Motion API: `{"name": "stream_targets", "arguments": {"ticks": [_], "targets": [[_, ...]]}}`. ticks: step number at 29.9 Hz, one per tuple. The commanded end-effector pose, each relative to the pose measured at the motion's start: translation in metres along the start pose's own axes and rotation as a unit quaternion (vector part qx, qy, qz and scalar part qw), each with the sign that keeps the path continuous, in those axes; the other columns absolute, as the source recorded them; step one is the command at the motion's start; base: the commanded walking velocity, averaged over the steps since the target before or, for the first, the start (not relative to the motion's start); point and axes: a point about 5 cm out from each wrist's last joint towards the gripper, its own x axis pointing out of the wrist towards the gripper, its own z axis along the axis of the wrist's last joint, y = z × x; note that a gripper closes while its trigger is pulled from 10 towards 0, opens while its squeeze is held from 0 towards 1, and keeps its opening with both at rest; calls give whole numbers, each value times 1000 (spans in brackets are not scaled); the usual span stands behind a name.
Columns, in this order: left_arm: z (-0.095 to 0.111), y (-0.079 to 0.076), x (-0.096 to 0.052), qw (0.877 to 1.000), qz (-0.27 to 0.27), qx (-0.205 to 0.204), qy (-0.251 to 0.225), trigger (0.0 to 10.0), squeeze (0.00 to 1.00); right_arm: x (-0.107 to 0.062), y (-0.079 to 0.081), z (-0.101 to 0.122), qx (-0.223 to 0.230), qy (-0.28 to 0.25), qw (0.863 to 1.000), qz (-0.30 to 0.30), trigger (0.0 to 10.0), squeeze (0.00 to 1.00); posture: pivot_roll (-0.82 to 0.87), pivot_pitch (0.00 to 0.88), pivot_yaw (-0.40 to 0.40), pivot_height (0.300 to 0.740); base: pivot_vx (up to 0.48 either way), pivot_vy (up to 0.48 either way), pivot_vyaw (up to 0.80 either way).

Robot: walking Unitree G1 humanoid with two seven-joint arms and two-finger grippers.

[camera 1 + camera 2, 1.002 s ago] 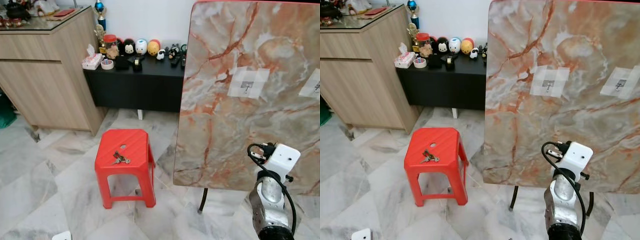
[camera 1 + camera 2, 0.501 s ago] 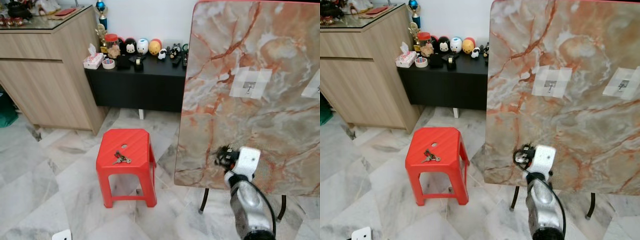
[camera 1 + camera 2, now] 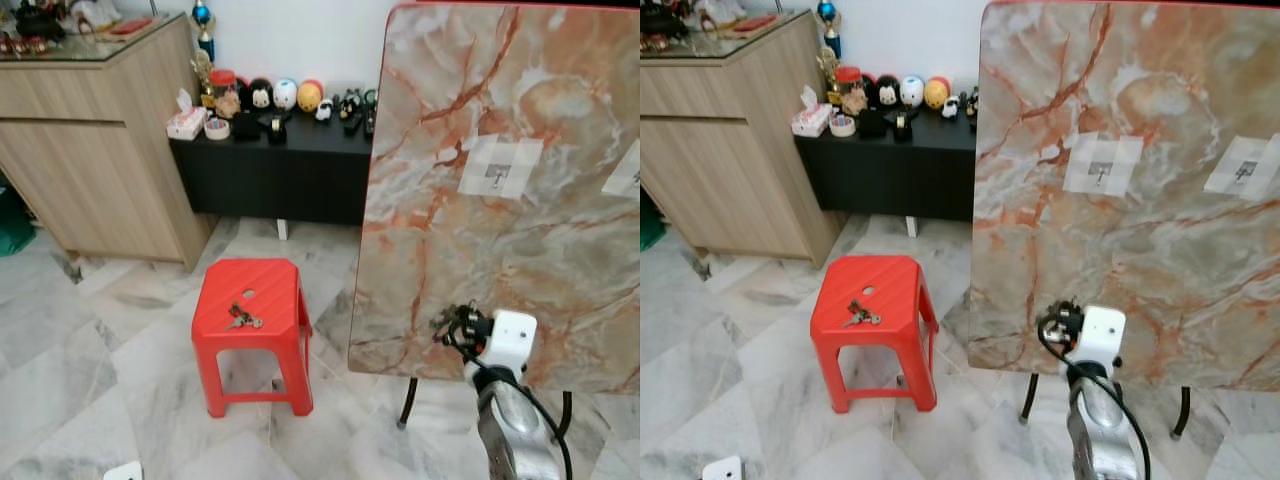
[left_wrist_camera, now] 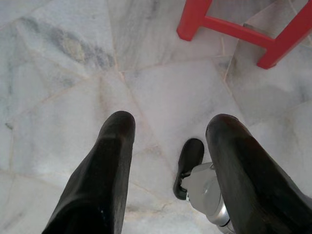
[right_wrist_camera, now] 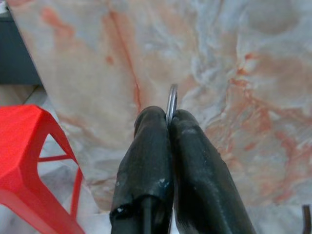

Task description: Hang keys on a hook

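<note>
My right gripper [image 5: 168,117] is shut on a thin metal key ring [image 5: 171,100] whose edge sticks up between the fingertips. It is raised in front of the lower part of an upright marble-patterned board [image 3: 500,230]. Two small hooks on white patches, one [image 3: 497,172] and another [image 3: 632,170], sit higher on that board. A bunch of keys [image 3: 241,318] lies on top of a red plastic stool [image 3: 250,300] to the left. My left gripper [image 4: 168,129] hangs open over the floor beside the stool's legs [image 4: 234,29].
The board stands on thin dark legs [image 3: 405,400] on a marble tile floor [image 3: 120,390]. Behind the stool are a wooden cabinet [image 3: 90,140] and a low black sideboard [image 3: 280,160] carrying small figurines. The white top of my left gripper shows at the near left.
My right arm swung left across the front of the board, then drifted slightly back to the right and lower. The keys on the stool have not moved.
</note>
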Motion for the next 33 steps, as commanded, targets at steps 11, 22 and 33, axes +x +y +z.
{"name": "stream_targets", "arguments": {"ticks": [11, 22, 33], "targets": [[-3, 1, -1, 1000, -6, 0, 4, 10000, 0, -14, -2, 17, -12, -53, 998, -16, 10000, 0, 13, 0, -26, 740, 91, 0, 0], [-4, 1, -1, 1000, -8, 1, 6, 10000, 0, -15, -2, 21, -19, -56, 998, -23, 10000, 0, 12, 0, -30, 740, 282, 0, 0], [-8, 3, -3, 1000, -10, 6, 13, 10000, 0, -15, -13, 21, -19, -47, 996, -69, 10000, 0, 14, 0, -26, 740, 27, 0, 0]]}}
